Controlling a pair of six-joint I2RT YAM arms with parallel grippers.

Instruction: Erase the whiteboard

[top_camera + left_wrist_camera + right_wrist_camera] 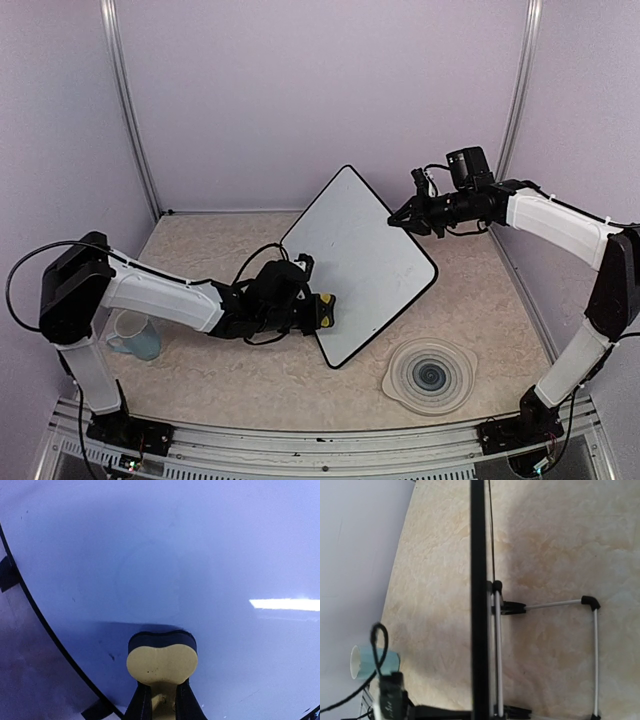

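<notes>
The whiteboard (360, 260) stands tilted on its wire stand (594, 655) at the middle of the table. Its face looks blank apart from a few small dark specks (111, 656). My left gripper (308, 312) is shut on a yellow eraser with a black pad (161, 662) and presses the pad against the board's lower left part (200, 555). The eraser also shows in the top view (324, 310). My right gripper (402, 218) is closed on the board's upper right edge. The right wrist view shows the black frame (479, 580) edge-on, and its own fingers are out of view there.
A light blue cup (135, 335) stands at the near left by the left arm, and it also shows in the right wrist view (370, 661). A round grey-white ribbed plate (430, 375) lies near right of the board. White walls enclose the table.
</notes>
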